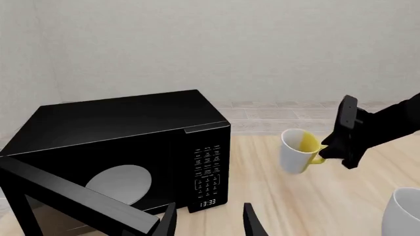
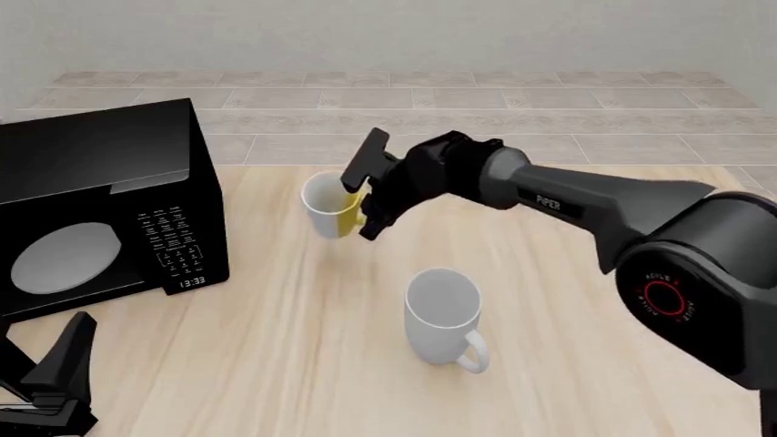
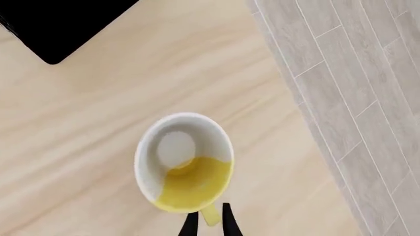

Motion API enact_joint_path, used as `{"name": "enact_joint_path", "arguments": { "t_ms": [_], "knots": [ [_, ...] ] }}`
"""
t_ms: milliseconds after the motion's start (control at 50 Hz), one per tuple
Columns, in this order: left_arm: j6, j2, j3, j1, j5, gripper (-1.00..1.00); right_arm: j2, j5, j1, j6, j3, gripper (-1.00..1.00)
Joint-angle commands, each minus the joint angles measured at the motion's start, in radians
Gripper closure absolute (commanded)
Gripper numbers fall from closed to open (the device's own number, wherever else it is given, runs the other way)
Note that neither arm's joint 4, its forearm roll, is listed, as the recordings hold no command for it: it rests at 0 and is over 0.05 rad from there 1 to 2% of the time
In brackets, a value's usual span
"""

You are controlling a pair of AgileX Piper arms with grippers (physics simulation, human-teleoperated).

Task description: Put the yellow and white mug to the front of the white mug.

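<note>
The yellow and white mug (image 2: 327,206) hangs tilted just above the table, right of the microwave. My right gripper (image 2: 358,214) is shut on its yellow handle (image 3: 210,215). The right wrist view looks down into the mug (image 3: 184,162), with the gripper (image 3: 210,219) pinching the handle. The left wrist view shows the mug (image 1: 297,150) and the right gripper (image 1: 330,150) beside it. The larger white mug (image 2: 442,314) stands upright nearer the front, handle toward the front right; its rim shows in the left wrist view (image 1: 404,211). My left gripper (image 1: 210,223) is open and empty at the front left (image 2: 61,364).
A black microwave (image 2: 104,205) stands at the left with its door (image 1: 72,196) swung open, a round plate visible inside. The right arm (image 2: 583,205) stretches across the table from the right. A tiled floor and wall lie beyond the table's far edge.
</note>
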Motion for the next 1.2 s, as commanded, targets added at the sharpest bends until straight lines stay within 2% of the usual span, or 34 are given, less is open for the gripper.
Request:
{"name": "enact_joint_path", "arguments": {
  "t_ms": [20, 460, 1200],
  "knots": [
    [0.0, 0.0, 0.0, 0.0, 0.0, -1.0, -0.04, -0.003, -0.032, 0.006, 0.021, 1.0],
    [0.0, 0.0, 0.0, 0.0, 0.0, -1.0, -0.092, -0.05, -0.102, 0.001, 0.131, 1.0],
    [0.0, 0.0, 0.0, 0.0, 0.0, -1.0, -0.163, -0.135, -0.142, 0.023, 0.299, 1.0]
  ]
}}
